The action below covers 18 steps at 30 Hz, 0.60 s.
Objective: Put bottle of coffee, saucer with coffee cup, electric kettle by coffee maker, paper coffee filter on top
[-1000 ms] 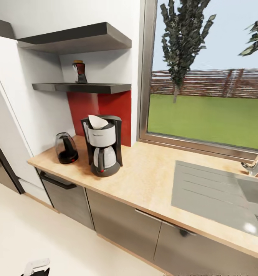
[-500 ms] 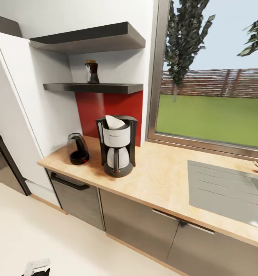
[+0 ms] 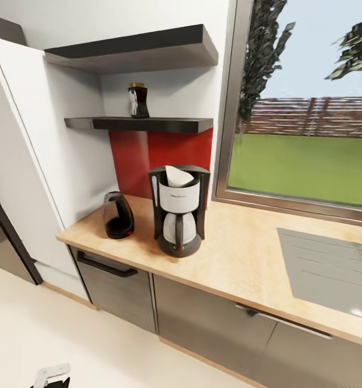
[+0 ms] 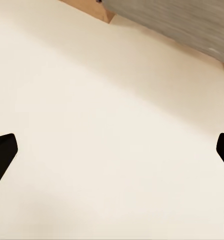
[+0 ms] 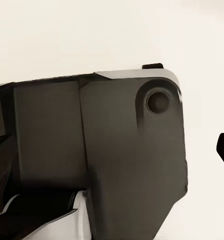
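- The left gripper (image 4: 112, 150) hangs over the pale floor (image 4: 92, 125), its two dark fingertips spread wide at the edges of the wrist view with nothing between them; empty, it looks ready for the next pick.
- The right gripper faces the robot's own dark body (image 5: 92, 160); one fingertip shows, so I cannot tell how far it is open.
- On the countertop (image 3: 240, 253), the coffee maker (image 3: 179, 210) stands near the wall end with a paper coffee filter (image 3: 178, 176) seated in its top, as the task asks.
- The electric kettle (image 3: 118, 215) sits just beside it, towards the white cabinet (image 3: 35, 161).
- Farthest, the bottle of coffee (image 3: 138, 101) stands upright on the lower kitchen shelf (image 3: 148, 125) above the red backsplash; judging by this, it is the item left to bring down.
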### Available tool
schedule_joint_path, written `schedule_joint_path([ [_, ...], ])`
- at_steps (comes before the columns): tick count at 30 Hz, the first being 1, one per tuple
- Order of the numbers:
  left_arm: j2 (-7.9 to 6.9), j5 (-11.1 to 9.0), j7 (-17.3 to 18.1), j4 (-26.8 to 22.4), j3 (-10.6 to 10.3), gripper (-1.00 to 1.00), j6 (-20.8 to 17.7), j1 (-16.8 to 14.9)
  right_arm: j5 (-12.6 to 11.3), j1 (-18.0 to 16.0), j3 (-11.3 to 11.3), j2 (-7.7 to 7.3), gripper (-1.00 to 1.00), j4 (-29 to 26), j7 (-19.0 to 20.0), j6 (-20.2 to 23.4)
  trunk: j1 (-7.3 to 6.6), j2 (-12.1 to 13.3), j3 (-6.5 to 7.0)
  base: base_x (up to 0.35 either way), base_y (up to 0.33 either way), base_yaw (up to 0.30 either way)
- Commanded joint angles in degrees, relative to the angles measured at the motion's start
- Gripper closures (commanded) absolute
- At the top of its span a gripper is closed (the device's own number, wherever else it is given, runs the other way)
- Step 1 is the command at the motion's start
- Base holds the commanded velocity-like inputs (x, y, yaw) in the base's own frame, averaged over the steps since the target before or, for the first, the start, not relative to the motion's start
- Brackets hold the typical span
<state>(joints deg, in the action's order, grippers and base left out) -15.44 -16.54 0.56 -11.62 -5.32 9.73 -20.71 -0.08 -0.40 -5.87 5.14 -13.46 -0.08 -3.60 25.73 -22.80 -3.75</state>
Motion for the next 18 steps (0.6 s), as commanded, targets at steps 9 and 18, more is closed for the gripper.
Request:
schedule_joint_path([
  [9,-0.07,-0.6,0.1,0.1,-0.5,-1.0,0.2,0.0,0.0,0.0,-0.4,0.05,-1.0,0.0,0.0,-0.2,0.06,-0.1,-0.12,0.232,0.264,-0.29],
  [18,-0.07,-0.7,0.1,0.1,-0.5,-1.0,0.3,0.0,0.0,0.0,-0.4,0.05,-1.0,0.0,0.0,-0.2,0.06,-0.1,-0.12,0.14,0.304,-0.177],
])
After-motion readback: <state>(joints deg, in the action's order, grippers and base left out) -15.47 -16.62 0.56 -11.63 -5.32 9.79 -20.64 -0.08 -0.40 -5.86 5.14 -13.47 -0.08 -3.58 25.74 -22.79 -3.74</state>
